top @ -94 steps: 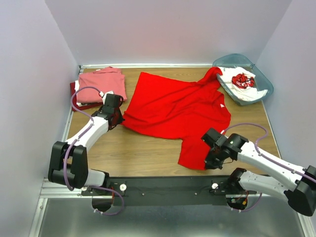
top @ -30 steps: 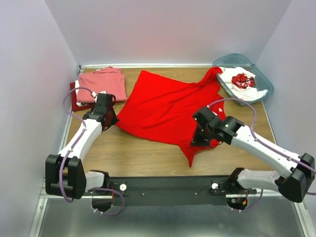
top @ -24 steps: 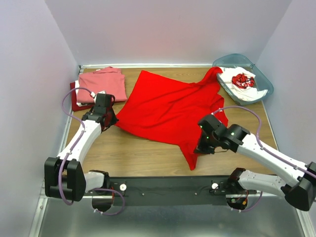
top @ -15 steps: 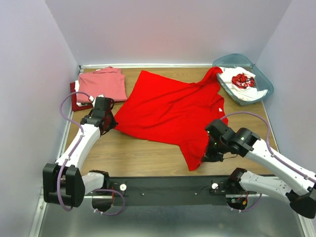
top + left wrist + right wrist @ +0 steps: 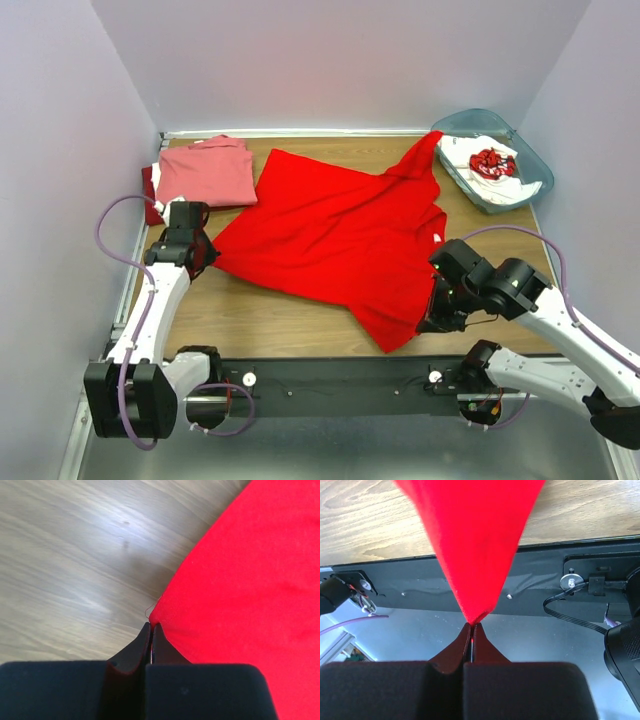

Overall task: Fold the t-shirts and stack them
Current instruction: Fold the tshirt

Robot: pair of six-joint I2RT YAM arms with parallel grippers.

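Observation:
A bright red t-shirt [image 5: 330, 235] lies spread over the middle of the table, with one end trailing up to the bin. My left gripper [image 5: 207, 254] is shut on its left corner, which shows as red cloth [image 5: 240, 580] running away from the closed tips [image 5: 151, 625]. My right gripper [image 5: 431, 322] is shut on the near right corner, and there the cloth [image 5: 475, 540] hangs taut in a point from the closed tips [image 5: 471, 625]. A folded salmon-pink t-shirt [image 5: 205, 172] tops a stack at the back left, with a darker red one [image 5: 149, 183] under it. A white t-shirt with red print [image 5: 490, 160] lies in the bin.
A translucent teal bin [image 5: 530, 190] stands at the back right corner. White walls close in the table on the left, back and right. The black base rail [image 5: 330, 378] runs along the near edge, and bare wood [image 5: 270, 315] shows in front of the shirt.
Both grippers have kept their hold. The left one has drawn its corner left, and the right one has lifted its corner higher, stretching the red t-shirt wider.

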